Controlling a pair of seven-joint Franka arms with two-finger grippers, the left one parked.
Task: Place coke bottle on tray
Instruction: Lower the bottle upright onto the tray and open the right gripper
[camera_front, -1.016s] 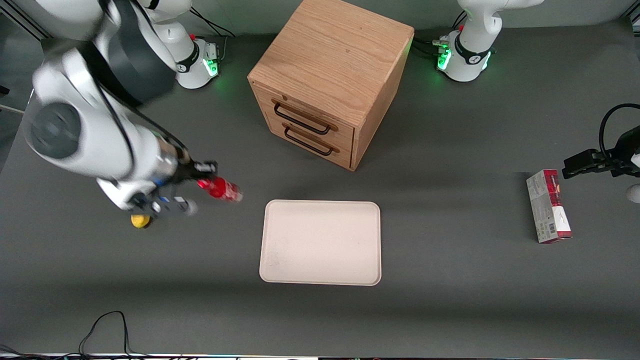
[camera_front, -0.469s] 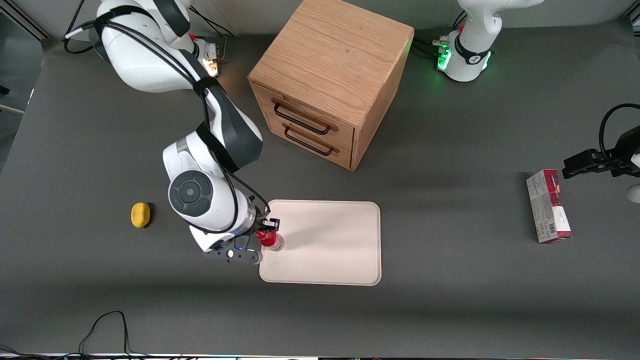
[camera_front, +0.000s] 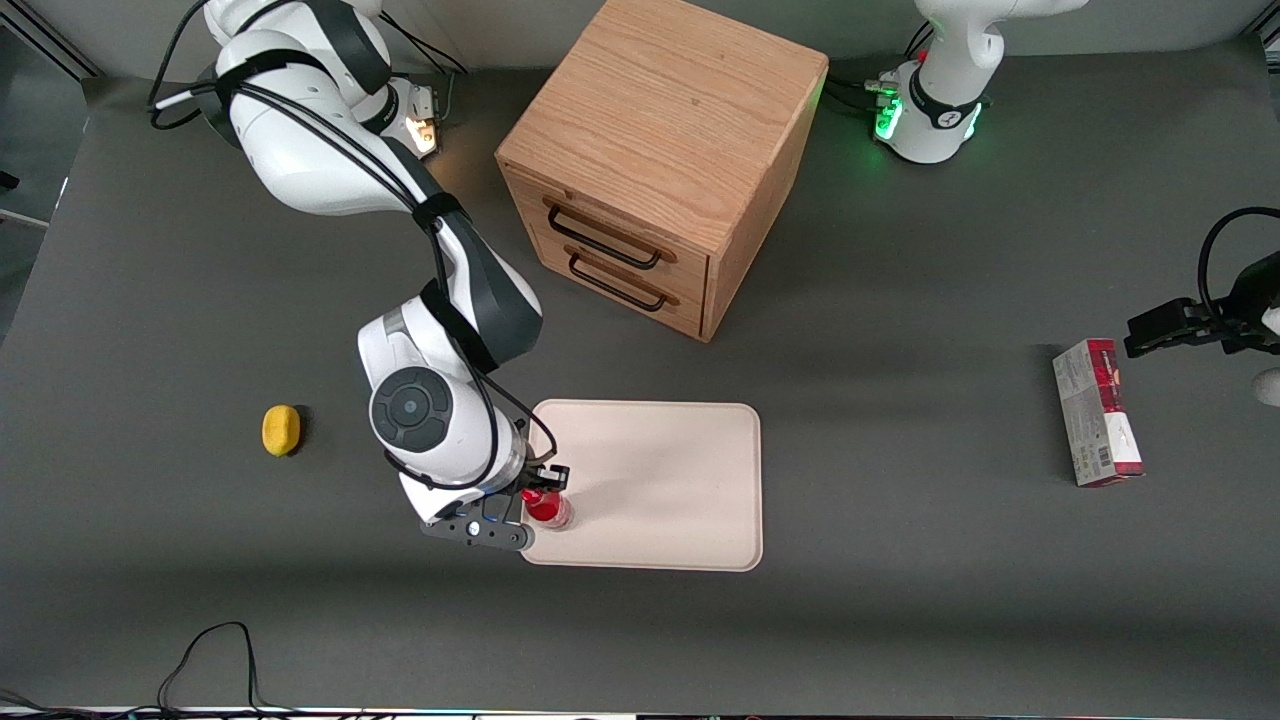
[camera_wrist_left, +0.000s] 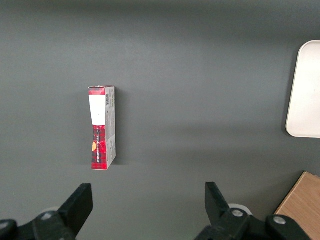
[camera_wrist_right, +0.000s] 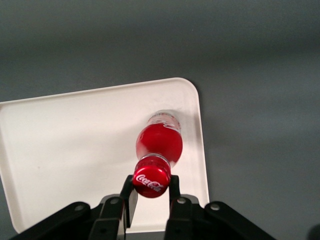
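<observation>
The coke bottle (camera_front: 549, 507) is small and red with a red cap and stands upright on the cream tray (camera_front: 660, 480), close to the tray's corner nearest the working arm and the front camera. My right gripper (camera_front: 543, 488) is shut on the bottle's cap and neck. In the right wrist view the cap with white script (camera_wrist_right: 151, 181) sits between the two black fingers (camera_wrist_right: 128, 192), the gripper (camera_wrist_right: 151, 186) closed on it, and the bottle's clear base rests on the tray (camera_wrist_right: 75, 145) near its rounded corner.
A wooden drawer cabinet (camera_front: 655, 165) stands farther from the front camera than the tray. A yellow sponge (camera_front: 281, 430) lies toward the working arm's end. A red-and-grey carton (camera_front: 1096, 412) lies toward the parked arm's end, and also shows in the left wrist view (camera_wrist_left: 102, 127).
My gripper has carried the bottle from above the bare table beside the sponge onto the tray. In the last half second it shifted slightly nearer the front camera.
</observation>
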